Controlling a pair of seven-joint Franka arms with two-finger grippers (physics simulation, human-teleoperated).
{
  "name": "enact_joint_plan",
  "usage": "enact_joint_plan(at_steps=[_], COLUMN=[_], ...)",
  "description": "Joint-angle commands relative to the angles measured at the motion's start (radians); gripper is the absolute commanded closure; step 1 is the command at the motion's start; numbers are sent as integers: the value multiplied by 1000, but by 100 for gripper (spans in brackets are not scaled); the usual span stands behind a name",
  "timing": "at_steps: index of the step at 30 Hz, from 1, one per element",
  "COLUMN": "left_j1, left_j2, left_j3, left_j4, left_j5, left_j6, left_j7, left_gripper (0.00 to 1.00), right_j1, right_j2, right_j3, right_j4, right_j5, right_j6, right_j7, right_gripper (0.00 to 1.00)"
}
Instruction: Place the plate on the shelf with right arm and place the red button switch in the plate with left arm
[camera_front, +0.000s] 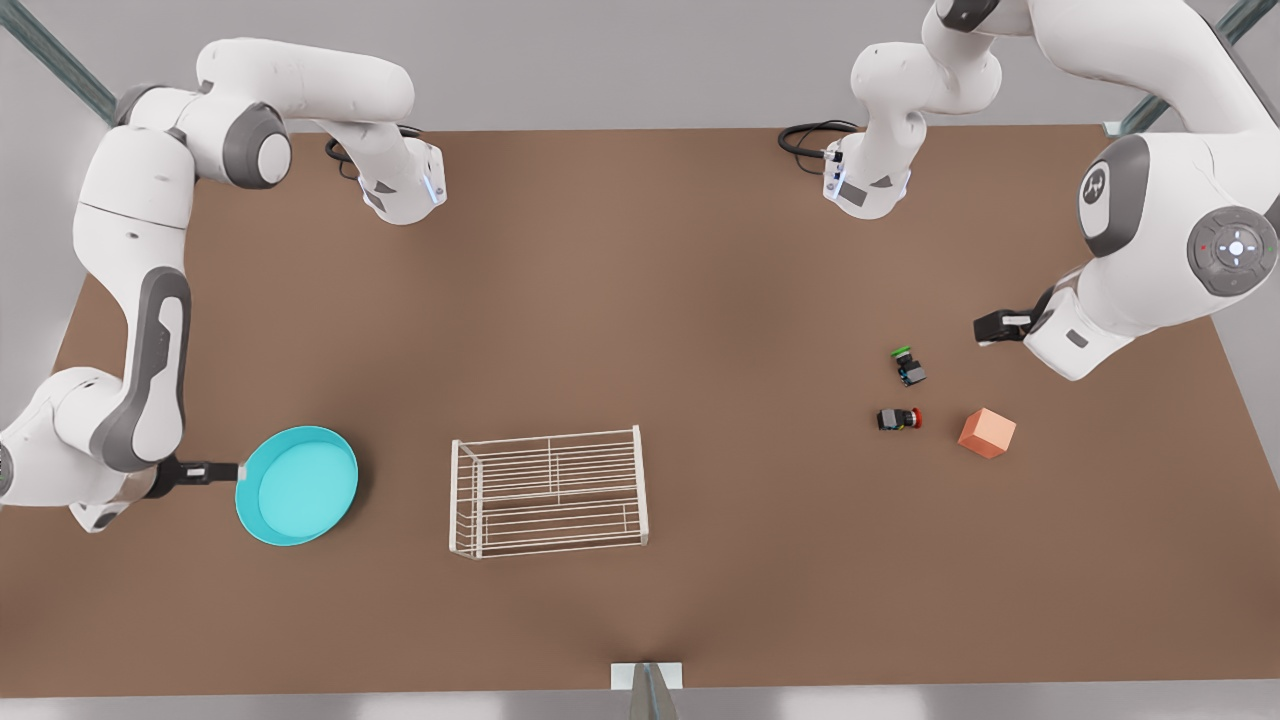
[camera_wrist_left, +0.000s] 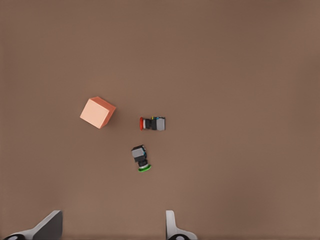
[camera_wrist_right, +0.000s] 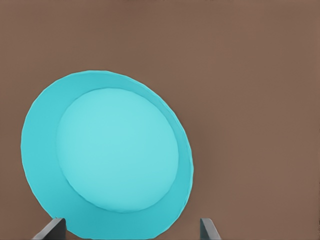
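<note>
The turquoise plate (camera_front: 297, 485) lies flat on the brown table at the front view's left; in the right wrist view the plate (camera_wrist_right: 117, 150) is close up. My right gripper (camera_front: 215, 470) is at the plate's outer rim, open, and its fingers (camera_wrist_right: 52, 229) stand wide apart on either side of the rim's near edge. The white wire shelf (camera_front: 548, 490) stands at mid-table with nothing on it. The red button switch (camera_front: 898, 419) (camera_wrist_left: 152, 123) lies on its side at the front view's right. My left gripper (camera_front: 1000, 327) (camera_wrist_left: 110, 230) hovers open above and beside it, holding nothing.
A green-capped switch (camera_front: 908, 366) (camera_wrist_left: 141, 158) lies just beyond the red one. An orange-pink cube (camera_front: 987, 433) (camera_wrist_left: 97, 112) sits next to them, toward the front view's right. Bare table lies between the shelf and the switches.
</note>
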Motion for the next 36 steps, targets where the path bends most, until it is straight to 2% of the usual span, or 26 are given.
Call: enact_joint_plan(at_steps=[1, 10, 21, 23, 24, 27, 28, 29, 30, 32, 33, 36], left_j1=[-1, -11, -15, -14, -14, -14, -14, -14, -14, -15, -12, 5], left_j2=[-1, 6, 1, 1, -1, -1, -1, -2, -1, -2, -2, -2], left_j3=[0, -5, -43, -54, -54, -59, -59, -59, -59, -62, -97, -91], left_j4=[1, 2, 9, 9, 9, 9, 9, 9, 9, 10, 12, 13], left_j5=[4, 4, -2, 1, 1, 1, 1, 1, 1, -1, 5, 5], left_j6=[-1, -1, 38, 36, 35, 33, 33, 33, 33, 33, 33, 32], left_j7=[-14, -17, -156, -158, -158, -158, -158, -159, -159, -175, -213, -207], left_gripper=[0, 0, 0, 0, 0, 0, 0, 0, 0, 0, 0, 0], right_j1=[-4, -24, -29, -29, -29, -27, -27, -29, -29, -29, -30, -29], right_j2=[14, 135, 136, 133, 133, 132, 132, 132, 132, 132, 124, 71], right_j3=[0, 2, 8, 8, 8, 8, 8, 8, 8, 8, 8, 8], right_j4=[-5, -14, -60, -60, -60, -60, -60, -60, -59, -59, -59, -54], right_j5=[17, 100, 156, 156, 156, 153, 153, 153, 153, 152, 152, 152], right_j6=[174, 234, 221, 220, 218, 215, 215, 215, 215, 215, 208, 102], right_j7=[-329, -336, -356, -356, -356, -358, -361, -373, -390, -409, -416, -432], right_gripper=[0, 0, 1, 25, 29, 52, 60, 75, 79, 79, 79, 79])
